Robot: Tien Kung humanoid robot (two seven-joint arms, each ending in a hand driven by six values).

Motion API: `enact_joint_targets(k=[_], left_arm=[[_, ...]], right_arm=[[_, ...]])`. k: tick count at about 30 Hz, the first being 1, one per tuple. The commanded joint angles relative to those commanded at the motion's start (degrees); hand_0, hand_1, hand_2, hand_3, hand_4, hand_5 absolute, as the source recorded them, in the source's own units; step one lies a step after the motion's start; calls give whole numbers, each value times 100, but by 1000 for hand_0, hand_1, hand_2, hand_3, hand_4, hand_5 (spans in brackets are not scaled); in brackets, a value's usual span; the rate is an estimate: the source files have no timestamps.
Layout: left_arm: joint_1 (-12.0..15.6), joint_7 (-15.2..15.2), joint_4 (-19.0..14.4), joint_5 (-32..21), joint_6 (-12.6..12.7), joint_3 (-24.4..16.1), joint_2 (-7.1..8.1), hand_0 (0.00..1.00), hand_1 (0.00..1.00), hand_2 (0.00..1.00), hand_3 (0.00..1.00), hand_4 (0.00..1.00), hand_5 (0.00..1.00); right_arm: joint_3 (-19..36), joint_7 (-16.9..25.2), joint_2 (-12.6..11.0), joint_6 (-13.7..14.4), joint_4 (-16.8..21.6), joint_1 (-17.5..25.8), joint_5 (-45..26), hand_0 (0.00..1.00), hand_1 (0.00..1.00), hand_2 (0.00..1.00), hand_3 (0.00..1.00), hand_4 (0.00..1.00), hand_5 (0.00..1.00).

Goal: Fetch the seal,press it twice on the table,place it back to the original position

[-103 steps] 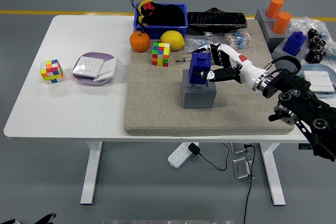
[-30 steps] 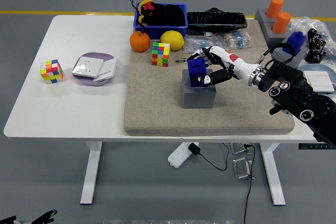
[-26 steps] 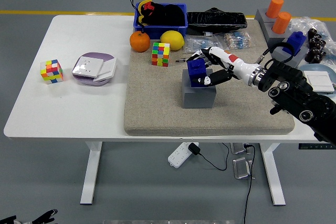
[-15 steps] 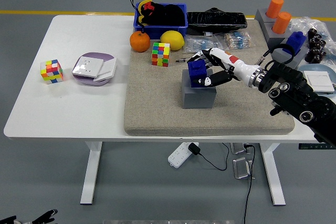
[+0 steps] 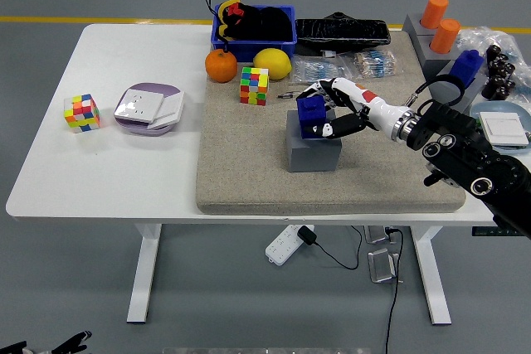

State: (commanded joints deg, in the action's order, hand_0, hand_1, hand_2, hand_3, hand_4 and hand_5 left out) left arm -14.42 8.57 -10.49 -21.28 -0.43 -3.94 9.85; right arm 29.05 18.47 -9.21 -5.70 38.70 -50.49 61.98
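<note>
Blue seal (image 5: 312, 113) sits on top of the grey block (image 5: 313, 148), which stands on the beige mat (image 5: 249, 180) near the middle of the surface (image 5: 99, 172). Right hand (image 5: 330, 110) reaches in from the right of the block, fingers wrapped around the seal, which looks seated or nearly seated on the block. No stamp marks can be made out on the mat. Judgement: either the fetch or the return step is in hand; these pictures cannot say which. Left hand just in view at the bottom left edge
</note>
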Motion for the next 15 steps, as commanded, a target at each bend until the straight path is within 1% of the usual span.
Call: enact_joint_targets(k=[4,5,10,11,15], left_arm=[[4,1,1,-9,-2,10,-1,813,790,766,802,700,416],[5,2,1,-11,-4,11,-1,813,791,767,803,700,416],[5,0,0,-3,-3,1,-2,813,791,767,803,700,416],[4,-1,0,3,-3,-6,-2,813,790,766,803,700,415],[5,-2,-1,8,-2,-13,-4,813,790,766,803,700,415]], right_arm=[[-2,-7,-1,-17,-6,3,-5,571,444,460,449,743,2],[-3,-6,0,-21,-8,4,-4,612,519,541,546,823,2],[2,-2,4,-73,-20,10,4,612,519,541,546,823,2],[2,-2,4,-78,-21,10,5,678,624,636,619,888,2],[7,-10,5,-107,-23,15,18,678,624,636,619,888,2]])
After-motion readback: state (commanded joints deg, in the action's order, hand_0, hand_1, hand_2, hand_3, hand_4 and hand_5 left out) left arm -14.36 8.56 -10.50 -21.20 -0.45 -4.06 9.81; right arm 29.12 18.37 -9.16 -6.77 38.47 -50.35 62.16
